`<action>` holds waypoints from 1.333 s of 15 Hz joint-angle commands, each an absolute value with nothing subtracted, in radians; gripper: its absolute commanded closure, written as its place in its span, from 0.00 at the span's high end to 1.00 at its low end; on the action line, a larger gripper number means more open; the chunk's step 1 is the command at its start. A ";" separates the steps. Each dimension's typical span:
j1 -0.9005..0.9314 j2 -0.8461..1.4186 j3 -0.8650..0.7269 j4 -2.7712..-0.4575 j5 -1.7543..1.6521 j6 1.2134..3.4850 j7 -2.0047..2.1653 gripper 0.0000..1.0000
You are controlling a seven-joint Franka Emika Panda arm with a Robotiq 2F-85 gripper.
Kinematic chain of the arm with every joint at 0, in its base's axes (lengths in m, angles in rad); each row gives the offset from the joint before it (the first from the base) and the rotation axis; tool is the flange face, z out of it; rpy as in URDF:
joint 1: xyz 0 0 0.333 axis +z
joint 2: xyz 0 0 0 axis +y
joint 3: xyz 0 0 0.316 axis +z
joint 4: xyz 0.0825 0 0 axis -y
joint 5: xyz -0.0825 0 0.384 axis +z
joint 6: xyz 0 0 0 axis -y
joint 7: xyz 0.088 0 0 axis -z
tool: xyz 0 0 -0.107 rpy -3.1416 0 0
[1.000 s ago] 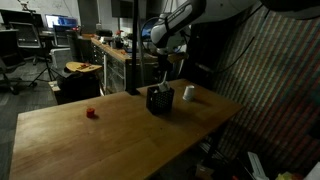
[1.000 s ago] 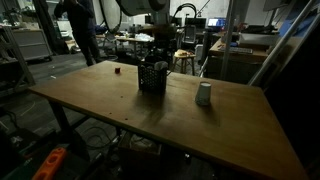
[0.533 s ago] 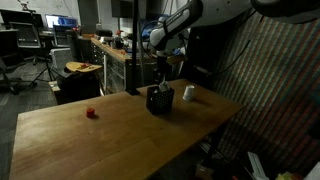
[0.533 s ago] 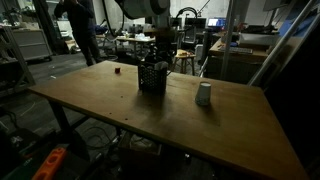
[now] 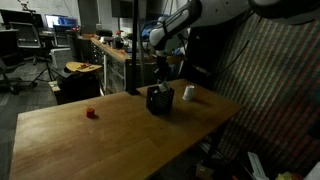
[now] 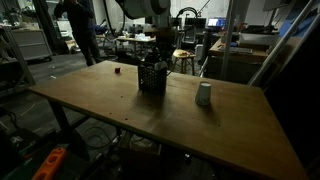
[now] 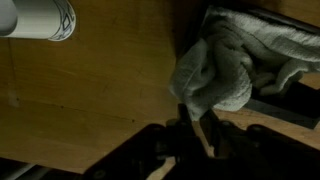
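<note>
Far left of my gripper (image 7: 198, 128), the white cup (image 7: 35, 18) is standing apart on the table (image 7: 100, 90) — my fingers, spread wide a second ago, are now pinching the pale cloth (image 7: 215, 75) just ahead, which is spilling from the dark basket (image 7: 292, 104) at right; the grab looks to be taking.

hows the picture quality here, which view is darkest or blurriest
Both exterior views are dim and underexposed: the dark basket is nearly a silhouette on the table, and only the white cup stands out. The wrist view is soft and murky; the pale cloth is blurred, the gripper lost in shadow.
</note>
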State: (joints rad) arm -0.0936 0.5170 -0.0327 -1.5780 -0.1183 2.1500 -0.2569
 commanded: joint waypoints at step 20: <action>-0.079 0.443 -0.032 -1.607 -0.134 2.141 -0.247 0.03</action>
